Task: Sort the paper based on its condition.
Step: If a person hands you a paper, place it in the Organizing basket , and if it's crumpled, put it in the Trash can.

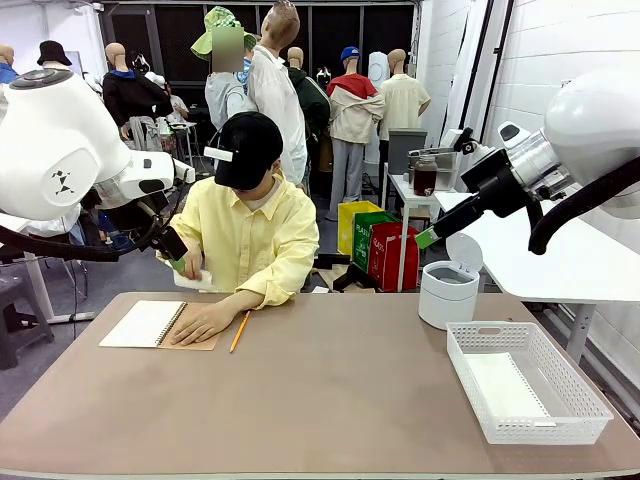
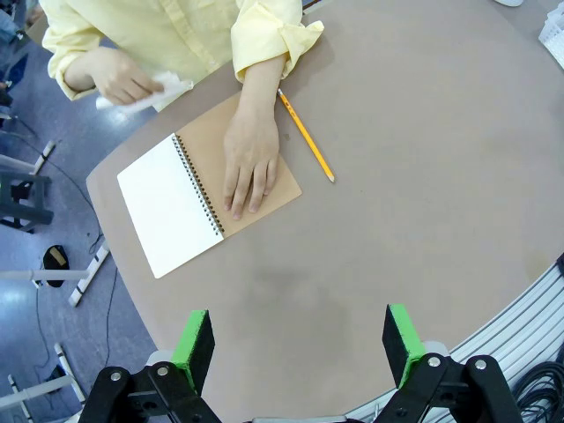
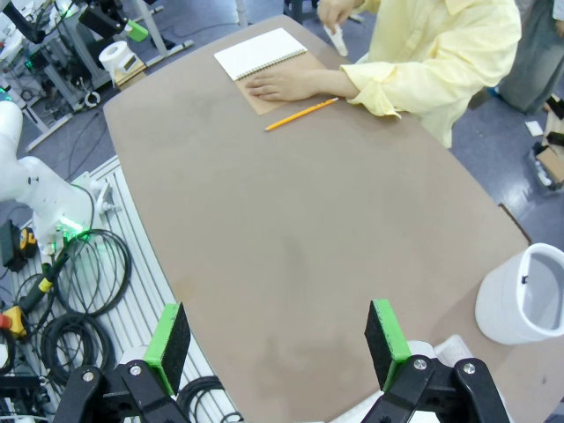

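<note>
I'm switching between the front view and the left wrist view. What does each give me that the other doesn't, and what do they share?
Front view adds: the white mesh basket with a flat sheet in it, the white bin, and the right gripper held high. Left wrist view adds: the left gripper, jaws wide open over bare table. Both: the person's hand on the notebook, the pencil, and the crumpled paper the person holds.

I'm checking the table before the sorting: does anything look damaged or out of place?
Only the paper in the person's hand, held off the table's far edge: it looks crumpled. The notebook lies flat, the pencil beside it, the basket upright.
</note>
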Action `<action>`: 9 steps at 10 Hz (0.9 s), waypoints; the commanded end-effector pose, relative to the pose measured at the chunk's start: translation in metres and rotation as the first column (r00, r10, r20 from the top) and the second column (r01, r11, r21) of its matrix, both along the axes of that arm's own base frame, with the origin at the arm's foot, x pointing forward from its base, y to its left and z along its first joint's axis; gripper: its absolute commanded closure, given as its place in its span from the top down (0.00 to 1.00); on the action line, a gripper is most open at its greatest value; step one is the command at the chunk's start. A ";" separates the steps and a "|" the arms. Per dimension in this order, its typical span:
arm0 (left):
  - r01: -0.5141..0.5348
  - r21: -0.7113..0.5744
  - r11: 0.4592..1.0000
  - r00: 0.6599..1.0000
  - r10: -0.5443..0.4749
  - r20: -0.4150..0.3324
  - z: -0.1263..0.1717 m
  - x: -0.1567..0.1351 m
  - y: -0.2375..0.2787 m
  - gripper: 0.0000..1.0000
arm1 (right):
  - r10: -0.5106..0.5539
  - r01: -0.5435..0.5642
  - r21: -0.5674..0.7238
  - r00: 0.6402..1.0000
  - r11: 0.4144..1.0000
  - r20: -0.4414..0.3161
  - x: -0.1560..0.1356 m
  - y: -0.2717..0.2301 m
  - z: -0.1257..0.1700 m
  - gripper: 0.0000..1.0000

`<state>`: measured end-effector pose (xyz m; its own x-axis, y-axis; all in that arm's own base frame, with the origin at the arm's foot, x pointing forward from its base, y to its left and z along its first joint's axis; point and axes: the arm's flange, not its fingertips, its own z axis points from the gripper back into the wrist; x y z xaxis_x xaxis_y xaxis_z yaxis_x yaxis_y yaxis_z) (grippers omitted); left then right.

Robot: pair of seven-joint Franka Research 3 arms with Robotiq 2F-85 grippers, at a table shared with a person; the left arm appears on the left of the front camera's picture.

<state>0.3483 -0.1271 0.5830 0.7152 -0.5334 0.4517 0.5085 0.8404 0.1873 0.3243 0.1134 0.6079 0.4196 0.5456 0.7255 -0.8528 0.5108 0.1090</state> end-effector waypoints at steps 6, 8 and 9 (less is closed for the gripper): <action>0.004 -0.003 1.000 1.000 -0.004 0.005 0.000 0.000 0.001 1.00 | 0.004 -0.004 0.004 1.000 1.000 -0.005 0.000 -0.001 0.000 1.00; 0.004 -0.003 1.000 1.000 -0.004 0.005 0.000 0.000 0.001 1.00 | 0.004 -0.004 0.004 1.000 1.000 -0.005 0.000 -0.001 0.000 1.00; 0.004 -0.003 1.000 1.000 -0.004 0.005 0.000 0.000 0.001 1.00 | 0.004 -0.004 0.004 1.000 1.000 -0.005 0.000 -0.001 0.000 1.00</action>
